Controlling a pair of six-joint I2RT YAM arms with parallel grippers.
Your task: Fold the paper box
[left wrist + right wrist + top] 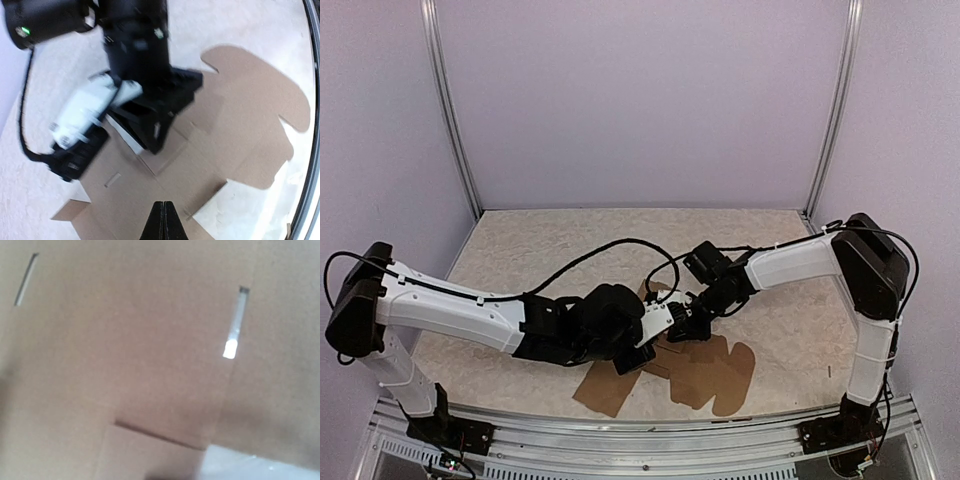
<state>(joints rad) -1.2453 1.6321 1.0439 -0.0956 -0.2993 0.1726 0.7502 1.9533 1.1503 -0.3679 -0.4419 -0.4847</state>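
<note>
Brown cardbd paper box (715, 372), round-tabbed; L end effector (163, 220) closed, R end effector (154, 142) unclear.

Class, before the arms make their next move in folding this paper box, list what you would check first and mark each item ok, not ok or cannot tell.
1. Brown cardboard die-cut sheet fully on the speckled table: ok, it lies flat near the front edge.
2. Left gripper free: ok, shut with nothing between its fingers, just above the sheet.
3. Right gripper holding the sheet: cannot tell; its tip meets the sheet's middle, but how the jaws stand is hidden.
4. Clearance between the two grippers: cannot tell; they crowd together over the sheet in the top view.
5. Right wrist view usable: not ok; blurred cardboard fills it and no fingers show.
</note>
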